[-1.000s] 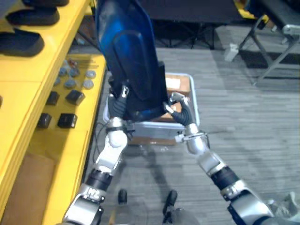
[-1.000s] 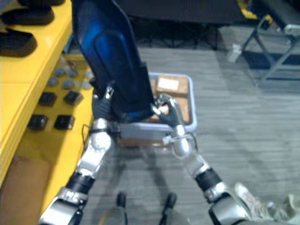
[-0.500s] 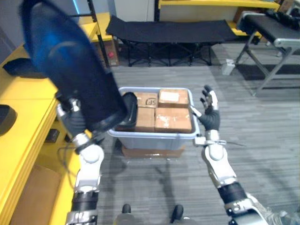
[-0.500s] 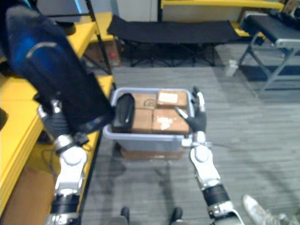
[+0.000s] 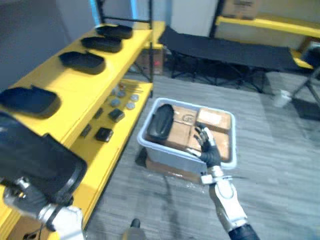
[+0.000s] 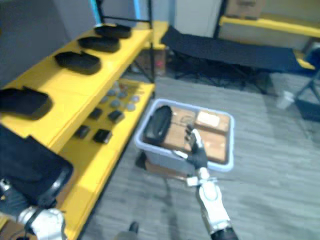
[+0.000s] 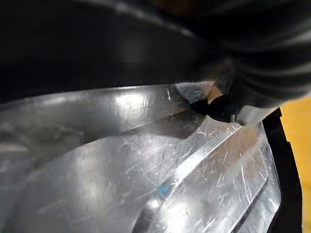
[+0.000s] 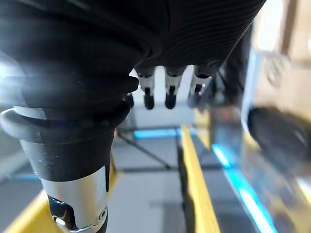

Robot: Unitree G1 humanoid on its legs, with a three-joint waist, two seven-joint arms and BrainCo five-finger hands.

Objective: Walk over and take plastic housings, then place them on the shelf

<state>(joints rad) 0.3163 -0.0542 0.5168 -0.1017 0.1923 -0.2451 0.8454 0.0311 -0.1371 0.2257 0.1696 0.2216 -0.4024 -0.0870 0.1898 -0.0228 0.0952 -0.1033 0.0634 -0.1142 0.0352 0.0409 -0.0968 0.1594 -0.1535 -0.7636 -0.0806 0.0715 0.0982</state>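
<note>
Left hand (image 5: 21, 196) sits way down in the near left corner, tucked under a big dark housing (image 5: 37, 162) that it carries in front of the near end of the yellow shelf (image 5: 75, 95). Its fingers are curled round the thing. The left wrist view gives the glossy, scratched inner face of that housing with one dark fingertip (image 7: 218, 104) against it.

On the shelf's top level, four black housings lie in a row running away from the robot: nearest one (image 5: 27, 100), second one (image 5: 82, 61), third one (image 5: 102, 44), far one (image 5: 115, 31), all spaced apart. The lower level has some small black blocks (image 5: 104, 134) and a cluster of grey round pieces (image 5: 122, 102) further back.

Just right of the shelf, a grey bin (image 5: 165, 151) stands on the grey floor (image 5: 280, 165). Another black housing (image 5: 161, 121) stands propped against its left wall, next to cardboard boxes (image 5: 216, 120) that fill the rest of it.

Right hand (image 5: 208, 150) is raised over the bin's near rim with its fingers straight and spread, holding nothing. Behind all that, a black cot (image 5: 235, 50) stretches across the back.
</note>
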